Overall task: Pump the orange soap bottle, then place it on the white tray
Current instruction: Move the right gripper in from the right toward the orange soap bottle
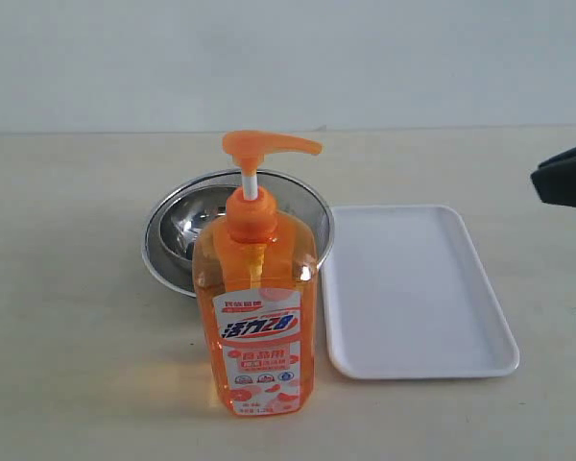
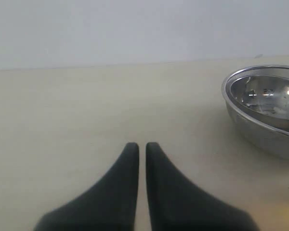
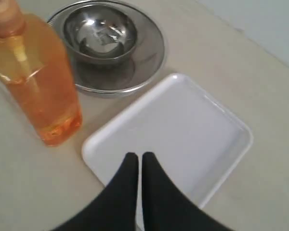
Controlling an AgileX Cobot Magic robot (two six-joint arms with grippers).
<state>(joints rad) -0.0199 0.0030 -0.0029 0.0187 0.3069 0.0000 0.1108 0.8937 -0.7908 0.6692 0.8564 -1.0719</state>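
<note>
Orange soap bottle [image 1: 259, 322] upright beside white tray [image 1: 413, 288]; L claw [image 2: 142, 145], R claw [image 3: 137, 156] pressed together.

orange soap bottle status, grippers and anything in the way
Left gripper shut, empty; right gripper shut, empty. Orange soap bottle upright on the table, beside the white tray, not on it. Steel bowls just behind the bottle; tray bare.

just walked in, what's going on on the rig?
Nothing is held yet. The orange soap bottle stands upright on the table, in front of the steel bowls and beside the white tray, not on it. The left gripper, shut, hangs over bare table; the right gripper, shut, hovers to the right of the tray.
</note>
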